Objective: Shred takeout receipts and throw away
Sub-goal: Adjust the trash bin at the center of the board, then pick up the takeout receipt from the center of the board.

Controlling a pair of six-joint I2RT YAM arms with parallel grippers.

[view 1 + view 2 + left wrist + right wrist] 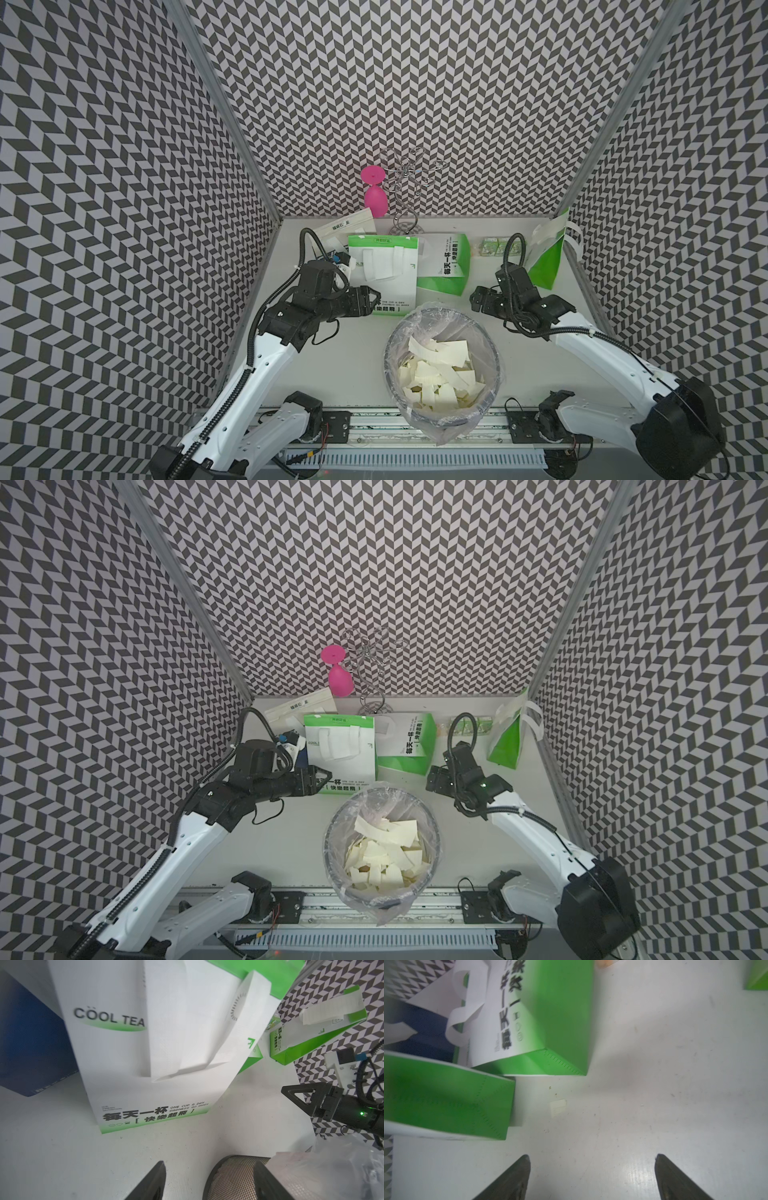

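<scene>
Torn takeout receipts, ragged cream scraps (440,374) (386,854), fill a mesh bin (388,357) lined with clear plastic at the table's front middle. One small cream scrap (558,1108) lies on the bare table ahead of my right gripper (592,1156), near two green bag corners. The right gripper (473,299) (430,779) hovers behind the bin on its right, jaws wide open and empty. On the bin's left, my left gripper (376,297) (209,1164) is open and empty over the near edge of a flat bag (145,1064). The bin's mesh wall (228,1178) shows between its fingers.
The flat green-and-white bag (382,274) has its white handles on top. A second bag (446,266) lies beside it, and a third (548,257) stands at the right wall. Behind are a pale bag (345,226), small green cartons (496,245), a pink goblet (374,195) and a wire rack (409,183).
</scene>
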